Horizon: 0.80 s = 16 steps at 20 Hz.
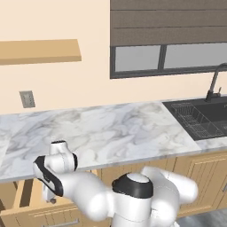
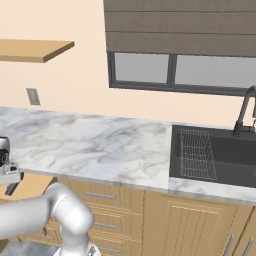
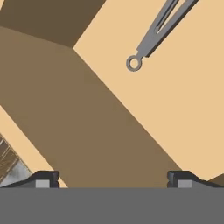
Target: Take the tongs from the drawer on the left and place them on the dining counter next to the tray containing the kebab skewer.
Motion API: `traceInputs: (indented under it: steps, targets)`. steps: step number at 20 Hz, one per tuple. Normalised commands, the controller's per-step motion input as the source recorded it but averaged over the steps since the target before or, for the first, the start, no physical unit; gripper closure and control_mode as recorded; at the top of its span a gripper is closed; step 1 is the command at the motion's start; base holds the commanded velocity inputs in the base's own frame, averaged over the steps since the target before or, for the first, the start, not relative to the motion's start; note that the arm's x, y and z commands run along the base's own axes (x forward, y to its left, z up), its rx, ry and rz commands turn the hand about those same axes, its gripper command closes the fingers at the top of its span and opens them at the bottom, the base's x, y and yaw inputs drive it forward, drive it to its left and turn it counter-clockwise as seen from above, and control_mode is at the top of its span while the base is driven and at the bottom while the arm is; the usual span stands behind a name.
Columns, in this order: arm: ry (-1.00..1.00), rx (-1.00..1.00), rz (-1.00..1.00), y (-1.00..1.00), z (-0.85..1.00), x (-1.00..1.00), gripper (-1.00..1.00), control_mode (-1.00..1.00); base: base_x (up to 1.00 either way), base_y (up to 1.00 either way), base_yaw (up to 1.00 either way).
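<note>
Drawer (image 3: 175, 113) floor holds tongs (image 3: 159, 28) at one o'clock; spread, empty fingers (image 3: 43, 179) risk striking the wall if lowered off-line.

The tongs (image 3: 159, 30) run off the top edge of the hand view, so only the ringed joined end and the start of the two arms show; their tips are out of sight. The drawer (image 3: 175, 100) is cropped on every side there, its front and handle not visible. From the left base view, the robot's arm covers much of the open drawer, and only part of its floor can be made out. The sink (image 1: 208, 117) is cut by the right edge.
</note>
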Motion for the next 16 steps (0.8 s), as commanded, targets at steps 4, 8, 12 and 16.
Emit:
traceInputs:
  steps: [4, 8, 12, 16]
  targets:
    - [0.01, -0.02, 0.0, 0.13, -0.75, -0.91, -1.0, -1.0, 0.0, 0.0, 0.0]
    - [0.02, -0.01, 0.0, 0.09, -0.72, -0.98, -1.0, -1.0, 0.0, 0.0, 0.0]
    - [0.0, -0.01, 0.0, 0.05, -0.62, -0.92, -1.0, -1.0, 0.0, 0.0, 0.0]
    - [0.0, -0.01, 0.0, 0.0, -0.19, -0.6, -1.0, -1.0, 0.0, 0.0, 0.0]
